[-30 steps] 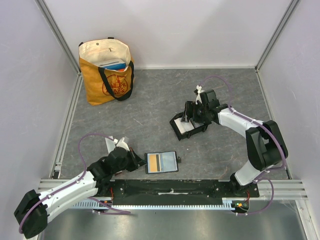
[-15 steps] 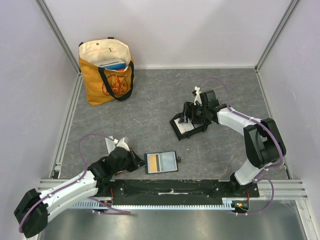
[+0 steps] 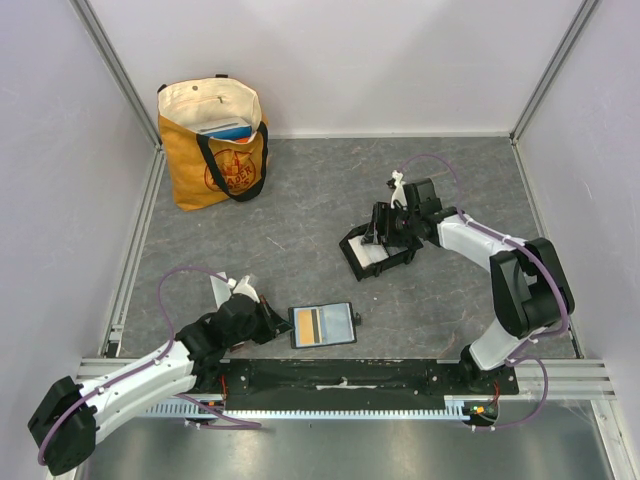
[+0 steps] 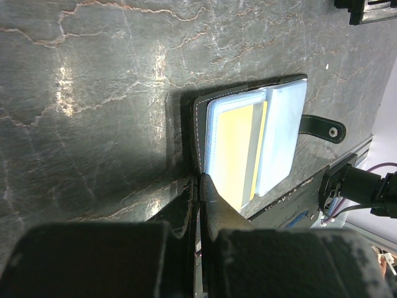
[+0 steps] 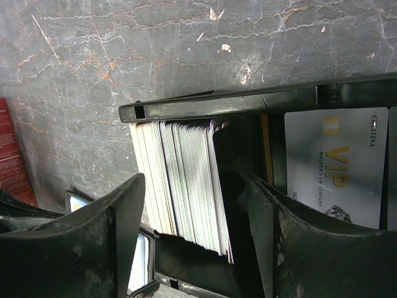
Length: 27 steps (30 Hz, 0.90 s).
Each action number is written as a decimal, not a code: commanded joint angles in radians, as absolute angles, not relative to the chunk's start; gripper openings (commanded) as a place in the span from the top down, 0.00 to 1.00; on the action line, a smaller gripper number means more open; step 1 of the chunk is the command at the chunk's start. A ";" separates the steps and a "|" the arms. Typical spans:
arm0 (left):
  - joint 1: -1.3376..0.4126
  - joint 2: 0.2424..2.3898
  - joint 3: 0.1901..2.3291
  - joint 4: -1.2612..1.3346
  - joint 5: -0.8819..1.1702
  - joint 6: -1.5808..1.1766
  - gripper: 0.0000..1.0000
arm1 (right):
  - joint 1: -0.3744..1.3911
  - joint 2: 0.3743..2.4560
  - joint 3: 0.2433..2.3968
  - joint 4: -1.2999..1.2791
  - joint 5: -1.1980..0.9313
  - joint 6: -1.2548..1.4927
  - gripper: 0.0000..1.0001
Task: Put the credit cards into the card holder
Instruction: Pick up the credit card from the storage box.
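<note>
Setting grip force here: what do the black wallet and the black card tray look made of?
Wallet: probably leather or imitation, matte black, with a stitched edge and snap strap; its inner sleeves look like glossy clear plastic. Card tray: likely rigid moulded plastic, slight sheen, straight thin walls.

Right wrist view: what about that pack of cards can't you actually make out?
Stack of cards, right wrist: only edges show; faces unseen, too fine to count.
VIP card, right wrist: lower part covered by the gripper finger.
Red thing, right wrist: cropped at left edge, unidentifiable.
Card tray, top view: inside partly hidden by the right hand.
</note>
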<state>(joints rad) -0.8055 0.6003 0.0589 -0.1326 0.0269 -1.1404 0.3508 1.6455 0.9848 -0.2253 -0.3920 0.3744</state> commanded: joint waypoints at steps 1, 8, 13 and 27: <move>-0.808 0.600 0.083 -0.112 0.003 -1.161 0.98 | 0.350 1.600 0.997 -0.210 -0.430 0.383 0.29; -0.808 0.600 0.083 -0.109 0.003 -1.163 0.98 | 0.342 1.588 0.992 -0.215 -0.408 0.383 0.41; -0.808 0.600 0.081 -0.109 0.003 -1.163 0.98 | 0.338 1.592 0.991 -0.219 -0.397 0.380 0.51; -0.808 0.601 0.078 -0.103 0.003 -1.163 0.98 | 0.327 1.600 1.020 -0.236 -0.334 0.359 0.84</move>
<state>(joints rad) -0.8055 0.6003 0.0589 -0.1326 0.0269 -1.1404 0.3229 1.6279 0.9848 -0.2264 -0.3466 0.3695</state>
